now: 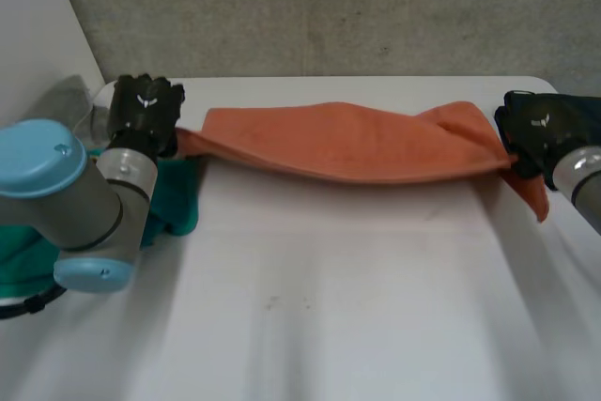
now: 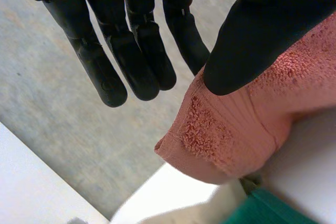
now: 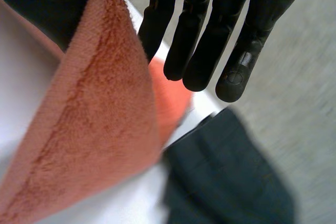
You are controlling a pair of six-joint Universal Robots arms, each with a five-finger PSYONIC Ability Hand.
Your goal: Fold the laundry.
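Observation:
An orange towel hangs stretched in a sagging band above the white table, held at both ends. My left hand grips its left end. In the left wrist view the thumb pinches the towel's corner while the other fingers stay straight. My right hand holds the right end, and a flap of towel droops below it. In the right wrist view the towel runs between the thumb and the straight fingers.
A teal cloth lies bunched on the table under my left arm, also at the towel's corner in the left wrist view. A dark cloth lies beyond my right fingertips. A concrete wall stands behind the table's far edge.

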